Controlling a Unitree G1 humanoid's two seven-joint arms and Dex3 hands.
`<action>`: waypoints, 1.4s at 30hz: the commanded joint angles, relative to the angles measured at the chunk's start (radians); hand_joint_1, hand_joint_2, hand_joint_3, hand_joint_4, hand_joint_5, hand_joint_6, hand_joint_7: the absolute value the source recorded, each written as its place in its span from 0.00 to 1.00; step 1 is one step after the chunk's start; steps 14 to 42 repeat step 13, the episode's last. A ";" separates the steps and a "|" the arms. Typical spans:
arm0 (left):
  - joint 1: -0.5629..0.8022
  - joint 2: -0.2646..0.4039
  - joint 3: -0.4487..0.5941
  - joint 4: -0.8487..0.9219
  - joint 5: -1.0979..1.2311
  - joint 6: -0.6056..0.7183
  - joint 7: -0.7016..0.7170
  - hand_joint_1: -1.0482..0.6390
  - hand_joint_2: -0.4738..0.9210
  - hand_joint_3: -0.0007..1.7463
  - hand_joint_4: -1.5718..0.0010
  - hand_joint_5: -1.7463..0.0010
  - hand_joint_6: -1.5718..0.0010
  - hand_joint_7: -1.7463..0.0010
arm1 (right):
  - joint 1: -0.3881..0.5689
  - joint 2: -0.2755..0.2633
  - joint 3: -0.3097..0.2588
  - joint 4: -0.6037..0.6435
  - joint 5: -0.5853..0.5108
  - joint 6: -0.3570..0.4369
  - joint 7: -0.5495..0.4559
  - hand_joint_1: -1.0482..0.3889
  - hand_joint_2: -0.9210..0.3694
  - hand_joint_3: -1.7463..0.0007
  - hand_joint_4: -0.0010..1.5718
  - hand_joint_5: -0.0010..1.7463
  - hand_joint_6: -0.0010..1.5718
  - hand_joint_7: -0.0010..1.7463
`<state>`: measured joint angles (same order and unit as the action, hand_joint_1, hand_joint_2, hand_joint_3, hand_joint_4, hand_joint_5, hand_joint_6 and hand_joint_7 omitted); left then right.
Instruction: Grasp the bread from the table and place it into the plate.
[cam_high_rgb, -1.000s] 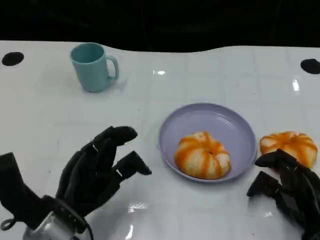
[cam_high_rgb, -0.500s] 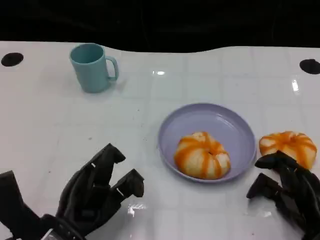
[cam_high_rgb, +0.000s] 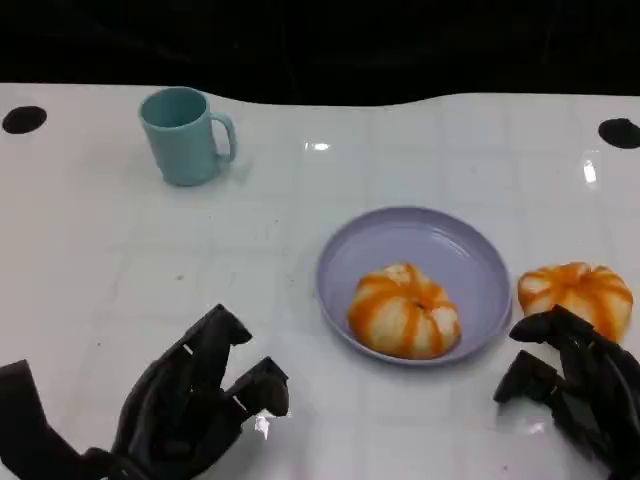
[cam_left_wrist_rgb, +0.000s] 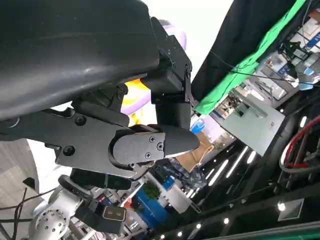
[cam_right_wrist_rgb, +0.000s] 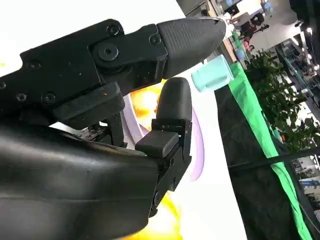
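Observation:
A lilac plate (cam_high_rgb: 440, 245) sits right of the table's centre with one orange-striped bread (cam_high_rgb: 404, 311) lying in it. A second orange-striped bread (cam_high_rgb: 575, 292) lies on the table just right of the plate. My right hand (cam_high_rgb: 570, 385) is low at the right, fingers apart, just in front of that bread and not holding it. My left hand (cam_high_rgb: 190, 400) hovers at the lower left, fingers only slightly apart, holding nothing. The right wrist view catches the plate (cam_right_wrist_rgb: 195, 145) and bread (cam_right_wrist_rgb: 142, 105) beyond the fingers (cam_right_wrist_rgb: 172, 105). A bit of bread (cam_left_wrist_rgb: 134, 100) peeks past the left hand's fingers (cam_left_wrist_rgb: 150, 145).
A teal mug (cam_high_rgb: 183, 135) stands at the back left, and again in the right wrist view (cam_right_wrist_rgb: 212, 77). Two black round marks (cam_high_rgb: 22, 118) (cam_high_rgb: 620, 132) lie near the far corners. The white table (cam_high_rgb: 130, 260) ends at a dark edge behind.
My left hand has drawn back toward the near edge and lowered, away from the plate. The right hand has barely shifted. Both breads and the mug stay put.

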<state>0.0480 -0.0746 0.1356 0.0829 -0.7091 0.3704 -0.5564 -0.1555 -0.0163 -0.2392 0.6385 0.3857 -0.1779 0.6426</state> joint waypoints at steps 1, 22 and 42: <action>0.014 -0.012 -0.002 0.015 0.030 -0.051 -0.001 0.31 1.00 0.22 0.48 0.00 0.61 0.00 | 0.010 -0.015 -0.008 -0.006 0.019 0.030 0.005 0.37 0.00 0.88 0.37 0.92 0.37 0.70; 0.005 -0.008 0.000 0.040 0.030 -0.059 -0.037 0.31 1.00 0.21 0.48 0.00 0.59 0.03 | 0.007 -0.020 -0.007 0.006 -0.001 0.001 -0.002 0.35 0.00 0.88 0.38 0.92 0.37 0.70; 0.005 -0.008 0.000 0.040 0.030 -0.059 -0.037 0.31 1.00 0.21 0.48 0.00 0.59 0.03 | 0.007 -0.020 -0.007 0.006 -0.001 0.001 -0.002 0.35 0.00 0.88 0.38 0.92 0.37 0.70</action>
